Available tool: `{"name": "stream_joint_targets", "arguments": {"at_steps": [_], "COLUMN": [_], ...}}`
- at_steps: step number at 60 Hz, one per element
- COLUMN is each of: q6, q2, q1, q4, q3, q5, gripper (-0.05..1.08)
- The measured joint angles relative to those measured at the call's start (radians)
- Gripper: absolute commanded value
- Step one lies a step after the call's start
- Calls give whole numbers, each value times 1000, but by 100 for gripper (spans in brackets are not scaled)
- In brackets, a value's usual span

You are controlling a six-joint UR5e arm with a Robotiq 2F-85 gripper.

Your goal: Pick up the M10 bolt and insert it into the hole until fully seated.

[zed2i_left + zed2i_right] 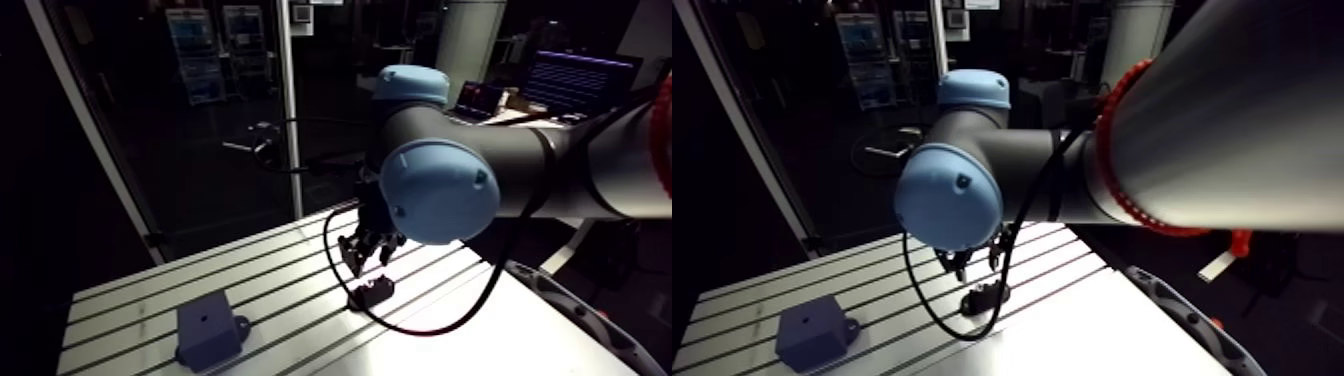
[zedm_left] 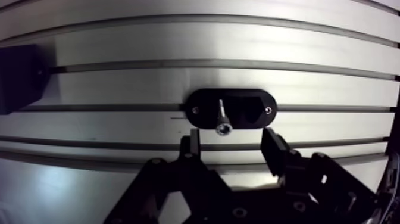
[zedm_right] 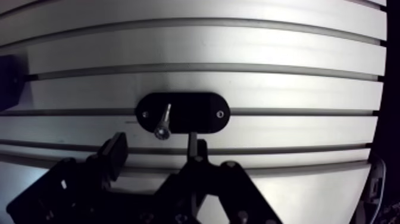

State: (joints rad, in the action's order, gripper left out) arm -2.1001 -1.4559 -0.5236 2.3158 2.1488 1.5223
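Slotted table (image 2: 238, 83) held bolt (image 2: 222, 116) on black holder (image 2: 250, 110); gripper (image 2: 232, 138) fingers apart, likely needed centring over bolt before closing.

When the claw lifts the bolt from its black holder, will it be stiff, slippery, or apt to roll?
The bolt looks like shiny metal, so probably rigid and rather slippery in the open claw. Its round shank would likely roll if dropped on the table. The black holder seems to steady it.

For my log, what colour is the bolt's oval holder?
The holder is black; wrist view shows it best.
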Motion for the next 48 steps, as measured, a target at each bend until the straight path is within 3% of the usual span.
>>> {"name": "stream_joint_targets", "arguments": {"at_steps": [48], "q6": [3], "q2": [8], "q1": [0], "q4": [110], "q3": [63], "q5": [-1], "gripper": [40]}}
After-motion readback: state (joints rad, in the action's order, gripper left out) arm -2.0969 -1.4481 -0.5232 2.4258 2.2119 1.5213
